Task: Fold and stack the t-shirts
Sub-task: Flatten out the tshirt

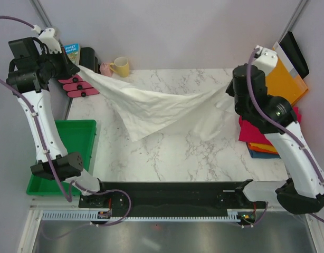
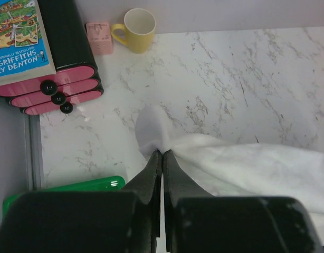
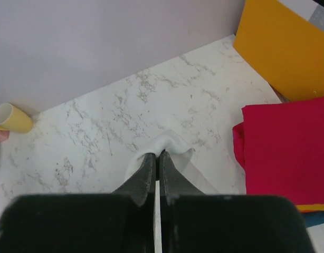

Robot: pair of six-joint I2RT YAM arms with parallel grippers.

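Left claw (image 2: 162, 154): fingers pinched together on one corner of the white t-shirt (image 1: 151, 108); held above the far-left part of the tabletop (image 1: 167, 158)
Right claw (image 3: 158, 154): fingers clamped on the opposite corner of the white t-shirt; raised over the far-right part of the tabletop
White t-shirt: strung between the two claws; wrinkled; sags in the middle, its lower folds hanging to the centre of the tabletop
Folded stack: red t-shirt (image 3: 288, 147) on top; orange t-shirt (image 1: 265, 147) under it; dark blue t-shirt (image 1: 258, 154) at the bottom; at the right edge of the tabletop, just beside the white cloth's right end
Surroundings: yellow mug (image 2: 138, 29) at the far edge near the left claw; green tray (image 1: 72, 137) left of the tabletop; orange envelope (image 3: 283, 47) beyond the stack
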